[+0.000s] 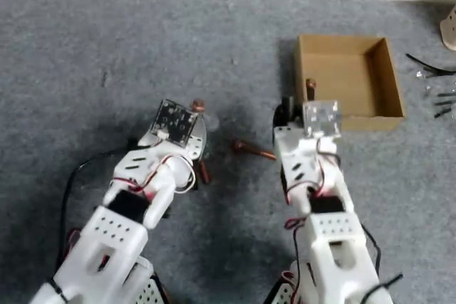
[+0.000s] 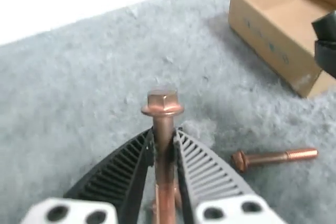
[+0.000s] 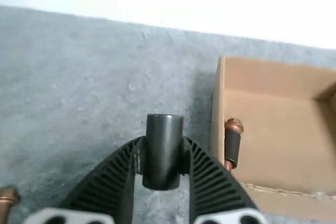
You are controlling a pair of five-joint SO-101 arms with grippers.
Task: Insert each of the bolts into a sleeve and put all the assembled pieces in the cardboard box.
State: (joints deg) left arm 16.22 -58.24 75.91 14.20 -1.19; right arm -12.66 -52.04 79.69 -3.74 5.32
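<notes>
Carpet (image 1: 107,48) gives me open room beside the cardboard box (image 1: 356,76). My right gripper (image 3: 163,148), at the box's near corner, clamps a sleeve (image 3: 164,127); the left gripper (image 2: 164,142), farther off, pinches a bolt (image 2: 163,106). An assembled piece (image 3: 232,142) leans inside the box wall; a loose bolt (image 2: 273,157) lies outside it.

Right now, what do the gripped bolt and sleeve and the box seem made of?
The bolt looks like copper-coloured metal, from its sheen. The sleeve is smooth dark grey, metal or plastic, unclear. The cardboard box is matte brown cardboard with rough edges.
</notes>
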